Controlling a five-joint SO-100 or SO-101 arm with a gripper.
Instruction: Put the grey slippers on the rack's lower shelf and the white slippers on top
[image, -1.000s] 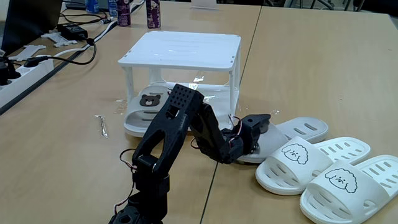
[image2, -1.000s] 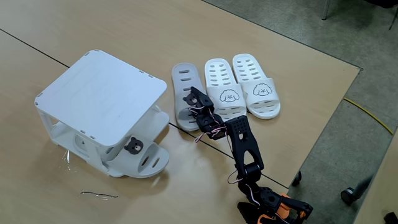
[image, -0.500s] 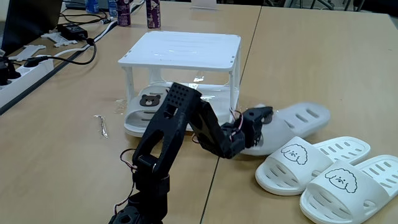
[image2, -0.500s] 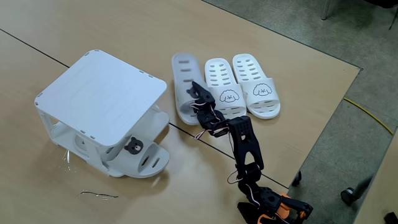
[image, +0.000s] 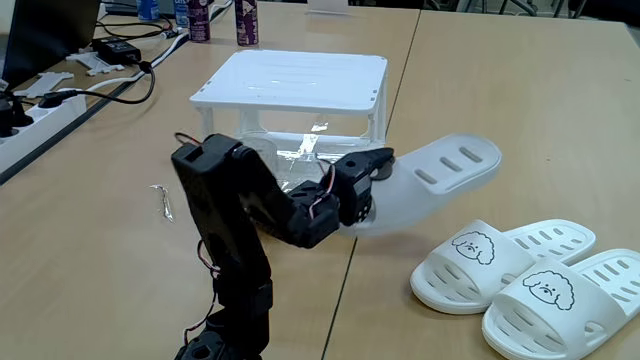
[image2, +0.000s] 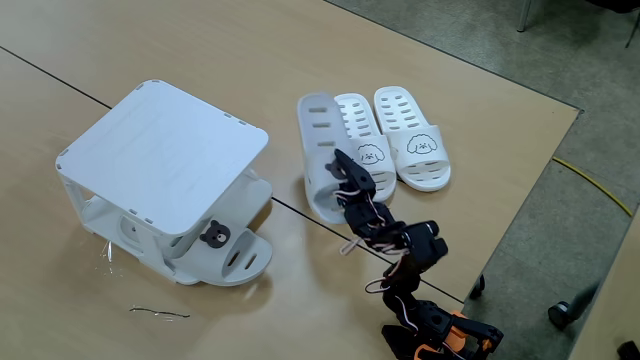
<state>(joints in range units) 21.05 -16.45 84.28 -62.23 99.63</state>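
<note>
The arm (image: 235, 215) is built of matte black plastic segments with blocky, angular housings. A flat face on the upper segment is marked by a fine grid of small dots or holes. Thin red and pale wires are seen looping out near the top joint and along the forearm toward the wrist, and another loop hangs beside the lower column. The tool (image: 378, 160) is formed of the same black plastic, ending in slim tapered fingers. In a fixed view from above, the base (image2: 440, 335) is seen to be fitted with orange parts against black, with loose thin wires trailing near it.
</note>
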